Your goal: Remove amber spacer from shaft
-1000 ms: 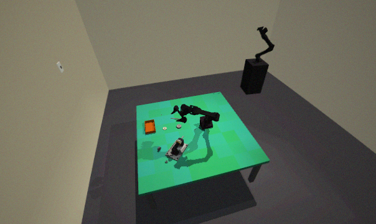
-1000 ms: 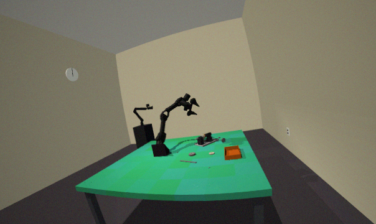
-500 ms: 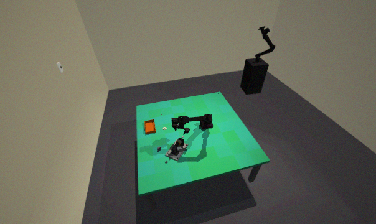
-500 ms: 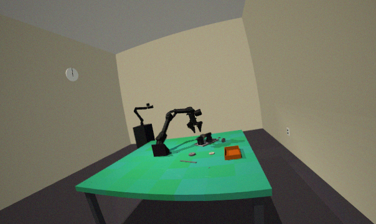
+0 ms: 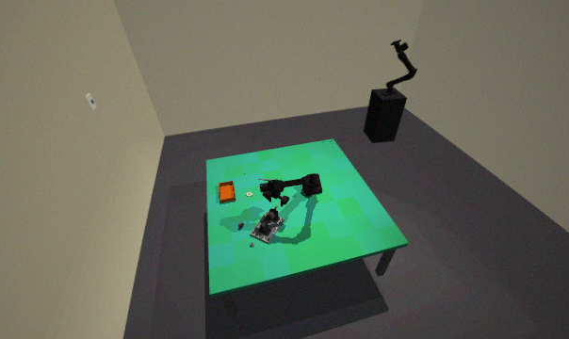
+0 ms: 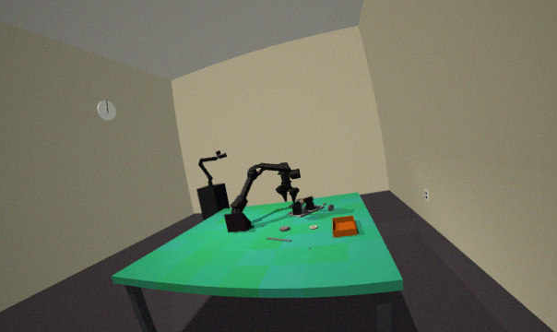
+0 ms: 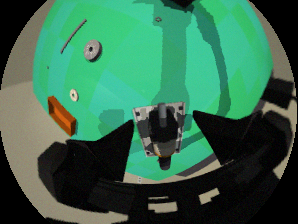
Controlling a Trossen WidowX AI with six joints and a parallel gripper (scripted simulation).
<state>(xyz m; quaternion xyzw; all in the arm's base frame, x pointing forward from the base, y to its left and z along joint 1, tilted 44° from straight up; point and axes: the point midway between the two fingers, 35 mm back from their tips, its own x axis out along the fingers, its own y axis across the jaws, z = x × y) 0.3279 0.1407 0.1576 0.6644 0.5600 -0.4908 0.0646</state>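
Observation:
My gripper [image 5: 276, 200] [image 6: 290, 201] [image 7: 163, 118] is open and empty, pointing down above the assembly, its fingers on either side of it in the wrist view. The grey base plate [image 5: 261, 237] [image 6: 306, 214] carries dark blocks, one nearer the arm [image 6: 297, 208] and one farther off [image 6: 309, 202]. The grey shaft [image 7: 162, 111] sticks out at the end toward the arm, between the fingertips in the wrist view. A small amber patch [image 7: 161, 151] shows among the dark parts. Single spacers, and which block is the big housing, cannot be told apart.
An orange tray [image 5: 227, 201] [image 6: 345, 233] stands to one side. A grey disc [image 6: 284, 229] [image 7: 95, 56], a cream ring [image 6: 314, 227] and a thin rod [image 6: 278, 240] [image 7: 72, 36] lie on the table. A small dark piece [image 5: 240, 226] [image 6: 331, 207] lies beside the plate.

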